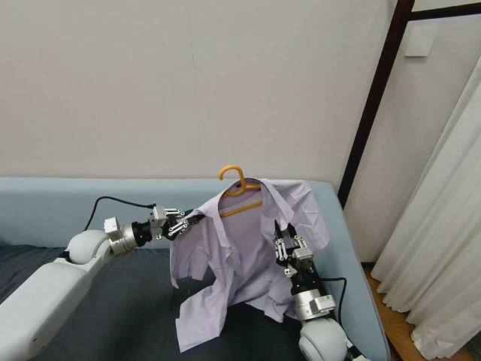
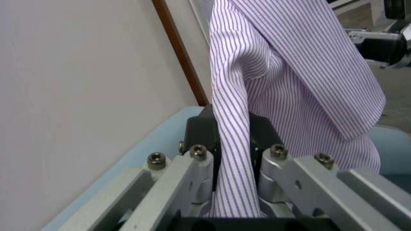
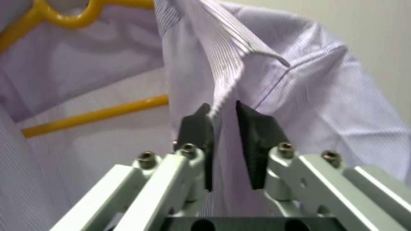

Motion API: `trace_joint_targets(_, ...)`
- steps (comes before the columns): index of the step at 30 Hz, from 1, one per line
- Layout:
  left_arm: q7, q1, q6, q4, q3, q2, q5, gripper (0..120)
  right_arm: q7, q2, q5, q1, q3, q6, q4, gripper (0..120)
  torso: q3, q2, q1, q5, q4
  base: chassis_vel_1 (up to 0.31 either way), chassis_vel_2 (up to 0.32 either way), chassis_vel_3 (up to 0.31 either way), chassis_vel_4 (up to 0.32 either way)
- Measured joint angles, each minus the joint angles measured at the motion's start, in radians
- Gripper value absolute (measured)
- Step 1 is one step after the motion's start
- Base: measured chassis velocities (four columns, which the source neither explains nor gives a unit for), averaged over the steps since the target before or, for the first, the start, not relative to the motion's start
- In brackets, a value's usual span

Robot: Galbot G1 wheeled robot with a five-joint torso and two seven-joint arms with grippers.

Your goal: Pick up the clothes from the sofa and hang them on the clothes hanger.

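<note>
A purple-and-white striped shirt [image 1: 233,263] hangs over a yellow hanger [image 1: 239,207], above the dark seat of a light blue sofa [image 1: 45,203]. The hanger's hook [image 1: 231,174] stands free above the collar. My left gripper [image 1: 188,222] is shut on the shirt's shoulder seam, with striped cloth [image 2: 234,159] pinched between its black pads [image 2: 196,137]. My right gripper [image 1: 284,239] reaches up from below and is closing on the front edge of the shirt [image 3: 224,96] just under the collar. The hanger's bar [image 3: 96,115] runs beside it. The shirt's lower hem trails on the seat.
A plain wall rises behind the sofa. A dark wooden door frame [image 1: 376,98] and a white curtain [image 1: 443,248] stand to the right, past the sofa's arm [image 1: 349,256]. A black cable [image 1: 113,201] loops off the left wrist.
</note>
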Motion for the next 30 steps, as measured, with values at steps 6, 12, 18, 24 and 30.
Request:
trace_joint_targets(6,0.013,0.0,-0.001,0.003,-0.003,0.001,0.005,7,-0.103,-0.055,0.035,0.029,0.069,0.003,0.045,0,0.0,0.0,0.0,0.0,0.0,0.0,0.0,0.0,0.0)
trace_joint_targets(12,0.047,0.001,-0.001,0.031,0.004,-0.021,0.065,7,-0.239,-0.173,0.053,0.095,0.105,0.003,0.104,0,0.0,0.0,0.0,0.0001,0.0001,0.0,0.0,0.0,0.0)
trace_joint_targets(18,0.058,-0.012,-0.008,0.096,0.016,-0.098,0.131,7,-0.312,-0.276,0.01,0.123,0.107,-0.069,0.165,0,0.0,0.0,0.0,0.0,0.0001,0.0,0.0,0.0,0.0)
trace_joint_targets(24,0.07,-0.036,-0.021,0.153,0.03,-0.179,0.15,7,-0.294,-0.323,-0.194,0.108,0.115,-0.173,0.152,0,0.0,0.0,0.0,0.0001,-0.0002,0.0,0.0,0.0,0.0)
trace_joint_targets(30,0.071,-0.05,-0.032,0.182,0.034,-0.222,0.149,7,-0.238,-0.326,-0.288,0.066,0.115,-0.285,0.15,0,0.0,0.0,0.0,0.0002,-0.0002,0.0,0.0,0.0,0.0)
